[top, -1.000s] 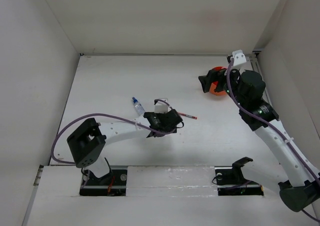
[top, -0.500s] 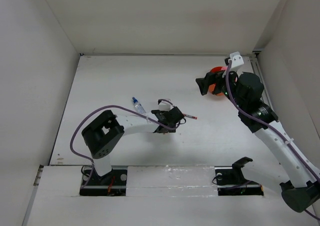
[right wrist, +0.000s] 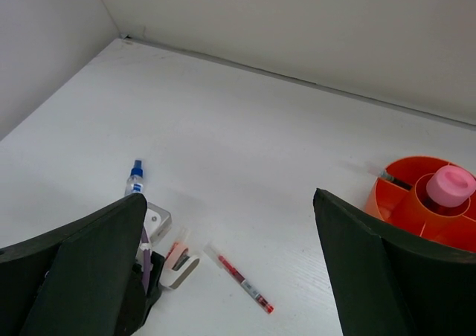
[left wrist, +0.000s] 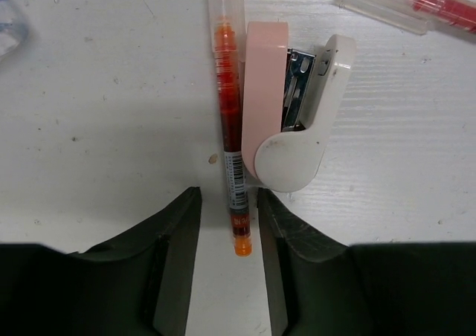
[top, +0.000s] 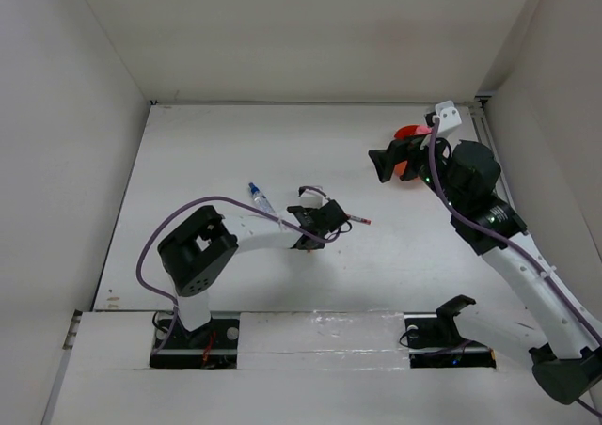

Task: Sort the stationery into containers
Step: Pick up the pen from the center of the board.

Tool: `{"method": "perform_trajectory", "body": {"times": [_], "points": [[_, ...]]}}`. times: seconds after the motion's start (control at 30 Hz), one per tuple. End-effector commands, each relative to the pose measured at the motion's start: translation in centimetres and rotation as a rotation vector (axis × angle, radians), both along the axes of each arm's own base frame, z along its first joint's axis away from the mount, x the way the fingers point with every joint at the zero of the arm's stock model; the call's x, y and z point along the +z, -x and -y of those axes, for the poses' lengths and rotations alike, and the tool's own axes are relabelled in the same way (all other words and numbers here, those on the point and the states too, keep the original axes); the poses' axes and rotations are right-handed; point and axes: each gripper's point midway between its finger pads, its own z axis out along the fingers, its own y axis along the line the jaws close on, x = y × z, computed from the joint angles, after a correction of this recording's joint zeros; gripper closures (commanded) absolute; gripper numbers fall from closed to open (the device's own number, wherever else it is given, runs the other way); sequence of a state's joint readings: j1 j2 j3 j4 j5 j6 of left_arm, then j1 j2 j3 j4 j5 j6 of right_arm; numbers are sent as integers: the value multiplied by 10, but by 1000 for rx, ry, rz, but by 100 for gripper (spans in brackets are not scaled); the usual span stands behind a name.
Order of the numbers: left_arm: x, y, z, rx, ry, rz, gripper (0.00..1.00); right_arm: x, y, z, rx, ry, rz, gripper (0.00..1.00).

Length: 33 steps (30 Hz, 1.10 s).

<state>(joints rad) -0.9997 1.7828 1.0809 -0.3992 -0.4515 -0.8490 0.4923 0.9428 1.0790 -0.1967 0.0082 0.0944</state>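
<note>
Toward the left of the worktop (top: 216, 143), about midway between its near and far edges, a blue-capped tube (top: 258, 199) lay untouched. Just right of it, the left gripper (left wrist: 227, 196) was down at the surface, partly open, with one finger on each side of the tail of an orange pen (left wrist: 229, 91). The right-hand finger was almost against the pen, but a gap showed on the other side, so nothing was clamped yet. A pink-and-white stapler (left wrist: 290, 120) lay against the pen's right side. Beyond it a red pen (top: 357, 220) rested alone.

Farther right, the right gripper (right wrist: 230, 232) hung wide open and empty above the worktop. It was near the orange tub (right wrist: 394, 202), which sat by the far right corner with a pink-capped tube (right wrist: 454, 186) in its middle compartment.

The step in hand looked like picking up the orange pen. The next move probably called for closing fully on the pen alone, without catching the stapler. The pen would then need lifting clear and carrying right to the tub.
</note>
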Motion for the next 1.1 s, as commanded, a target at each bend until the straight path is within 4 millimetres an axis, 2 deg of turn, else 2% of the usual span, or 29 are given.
{"method": "perform_trajectory", "body": {"times": [0.0, 0.03, 0.23, 0.27, 0.43, 0.53, 0.57, 0.63, 0.67, 0.7, 0.73, 0.77, 0.83, 0.9, 0.93, 1.0, 1.03, 1.07], "points": [[-6, 1, -9, 22, -37, -13, 69, 20, 7, -2, 13, -41, 58, 0], [-9, 4, -10, 19, -32, -22, 71, 20, 7, -2, 13, -41, 59, 0], [-28, 15, -25, 52, -22, -69, 100, 23, 11, -4, 31, -46, 66, 0], [-31, 18, -28, 62, -21, -83, 100, 23, 11, -4, 31, -46, 66, 0], [-22, 25, -39, 106, 4, -67, 100, 28, 15, -6, 53, -56, 84, 0], [1, 22, -51, 150, 11, -8, 100, 34, 17, -10, 76, -83, 96, 0], [21, 19, -44, 146, 49, 37, 100, 26, 14, -15, 91, -73, 76, 0], [46, 15, -45, 147, 41, 141, 100, 24, 11, -26, 127, -104, 66, 0], [61, 17, -34, 106, 63, 180, 100, 24, 11, -32, 167, -119, 64, 0], [78, 17, -29, 90, 93, 223, 100, 14, 5, -38, 191, -123, 37, 0], [89, 14, -29, 86, 94, 279, 100, 7, 6, -45, 229, -131, 20, 0], [100, 14, -21, 66, 119, 306, 100, 11, 11, -57, 301, -149, 29, 1], [123, 14, -11, 24, 168, 356, 100, 1, 8, -72, 357, -171, -3, 1], [138, 15, -4, -10, 207, 398, 100, 3, 11, -85, 412, -213, -3, 2], [155, 14, -1, -34, 255, 447, 100, -5, 10, -91, 423, -216, -22, 2], [173, 18, 5, -74, 324, 488, 100, -4, 11, -97, 444, -228, -22, 2], [184, 20, 0, -89, 371, 515, 100, -1, 11, -97, 445, -240, -21, 2], [200, 19, 6, -124, 422, 560, 100, -3, 12, -103, 458, -247, -30, 2]]}}
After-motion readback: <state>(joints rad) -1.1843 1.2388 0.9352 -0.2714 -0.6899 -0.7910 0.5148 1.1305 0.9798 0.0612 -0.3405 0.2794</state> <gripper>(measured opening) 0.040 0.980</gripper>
